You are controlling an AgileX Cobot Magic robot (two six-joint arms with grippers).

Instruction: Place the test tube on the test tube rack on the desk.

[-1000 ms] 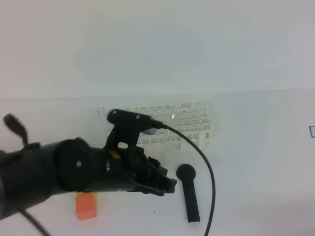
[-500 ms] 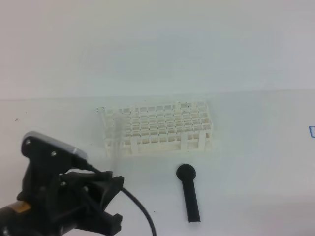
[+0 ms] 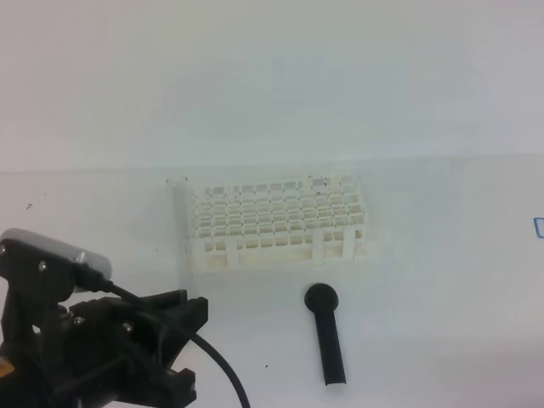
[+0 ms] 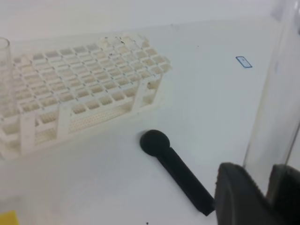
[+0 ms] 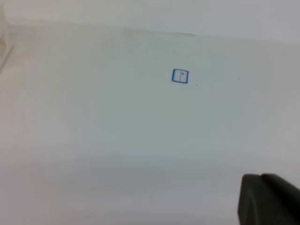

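Left gripper (image 3: 183, 344) low at desk's (image 3: 442, 255) front-left, holding the test tube. Another tube upright at rack's (image 3: 276, 223) left end. Right gripper: can't tell.

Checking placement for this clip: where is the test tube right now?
The test tube is held in the left gripper, seen at the right side of the left wrist view.
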